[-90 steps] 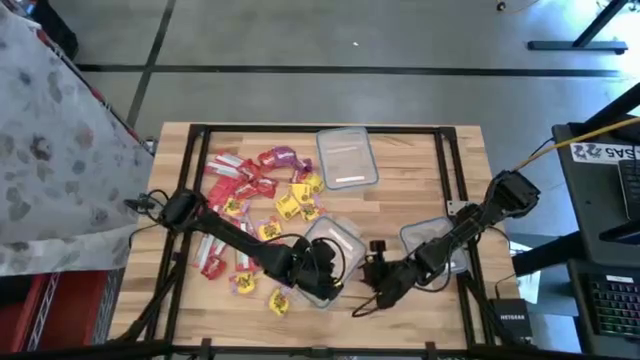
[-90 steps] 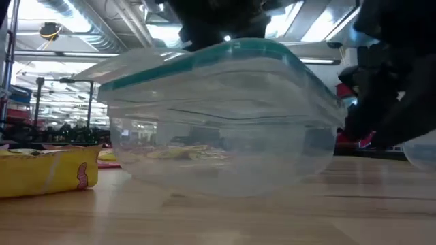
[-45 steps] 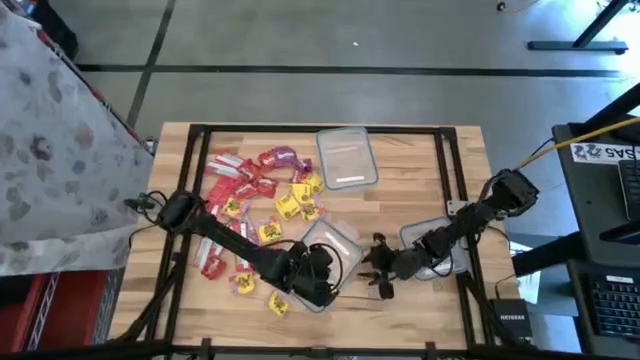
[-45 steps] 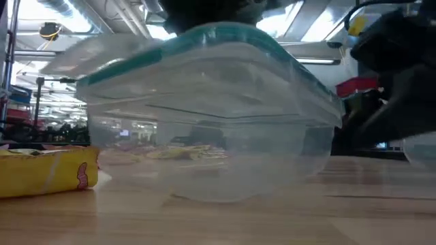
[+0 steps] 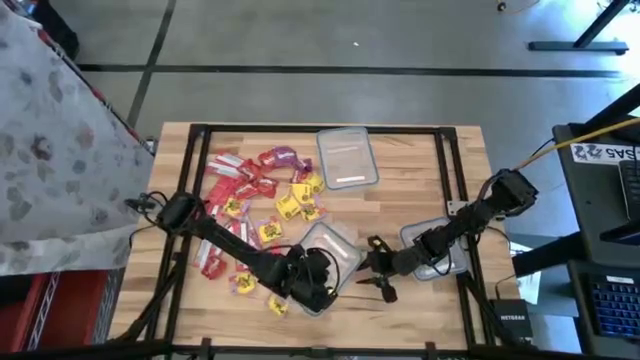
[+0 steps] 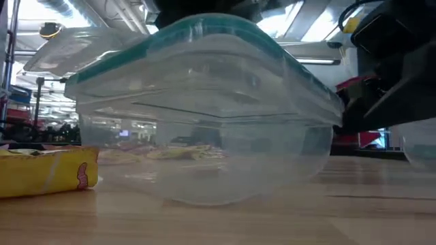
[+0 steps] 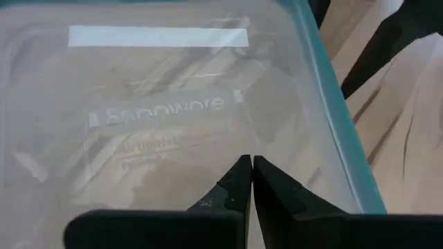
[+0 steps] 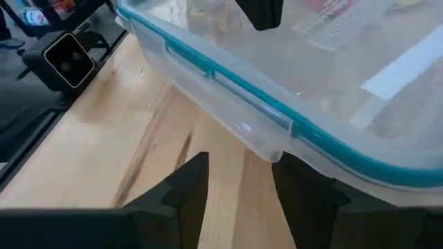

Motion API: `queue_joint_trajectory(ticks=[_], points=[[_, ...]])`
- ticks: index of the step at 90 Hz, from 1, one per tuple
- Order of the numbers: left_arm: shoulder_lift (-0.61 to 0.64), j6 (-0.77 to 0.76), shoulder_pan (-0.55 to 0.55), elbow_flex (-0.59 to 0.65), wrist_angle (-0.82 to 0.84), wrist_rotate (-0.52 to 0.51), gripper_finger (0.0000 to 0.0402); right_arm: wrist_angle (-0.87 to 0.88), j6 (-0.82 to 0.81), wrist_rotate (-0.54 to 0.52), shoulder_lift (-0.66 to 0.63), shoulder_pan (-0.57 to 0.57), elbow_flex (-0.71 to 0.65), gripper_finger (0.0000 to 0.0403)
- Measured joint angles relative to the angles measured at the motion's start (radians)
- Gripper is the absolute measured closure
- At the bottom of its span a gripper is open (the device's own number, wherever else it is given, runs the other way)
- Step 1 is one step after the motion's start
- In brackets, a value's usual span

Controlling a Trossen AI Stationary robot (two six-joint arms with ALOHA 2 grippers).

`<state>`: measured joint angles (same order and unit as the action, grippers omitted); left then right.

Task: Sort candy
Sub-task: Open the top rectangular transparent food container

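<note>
1. Wooden slats make up the table (image 5: 400, 160), which stands on a grey floor; the low view looks past it into a bright room with ceiling lights.
2. The candy (image 5: 255, 190) lies scattered over the table's left half, red packets mixed with yellow ones and a purple one at the far edge of the pile; one yellow packet (image 6: 44, 170) lies flat at the low view's left.
3. A clear lidded container (image 5: 330, 245) with a teal seal sits near the front middle of the table, filling most of the low view.
4. The left gripper (image 5: 312, 282) is over this container's lid; in the left wrist view its fingers (image 7: 232, 187) are pressed together, tips on the clear lid, holding nothing.
5. The right gripper (image 5: 378, 272) sits just beside the container's right edge; in the right wrist view its fingers (image 8: 187, 187) are spread apart and empty, with the container's corner in front of them.
6. A second clear container (image 5: 345, 157) rests at the table's far middle, and a third (image 5: 440, 245) lies under the right arm.
</note>
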<state>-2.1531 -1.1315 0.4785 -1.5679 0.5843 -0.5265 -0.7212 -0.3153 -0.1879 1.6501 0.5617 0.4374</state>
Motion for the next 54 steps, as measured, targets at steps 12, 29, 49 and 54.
queue_joint_trajectory(ticks=[12, 29, 49, 54], points=[[-0.008, -0.020, 0.010, -0.002, -0.012, -0.004, 0.0402, -0.038, 0.007, 0.157, 0.000, 0.000, 0.001, 0.0256], [-0.011, -0.022, 0.013, -0.002, -0.022, -0.012, 0.0402, -0.120, 0.005, 0.393, -0.010, 0.018, 0.010, 0.0256], [-0.011, -0.024, 0.013, -0.002, -0.023, -0.012, 0.0402, 0.040, 0.219, 0.292, -0.074, 0.118, 0.100, 0.0256], [-0.011, -0.024, 0.013, -0.002, -0.024, -0.013, 0.0402, 0.119, 0.361, 0.183, -0.077, 0.155, 0.139, 0.0256]])
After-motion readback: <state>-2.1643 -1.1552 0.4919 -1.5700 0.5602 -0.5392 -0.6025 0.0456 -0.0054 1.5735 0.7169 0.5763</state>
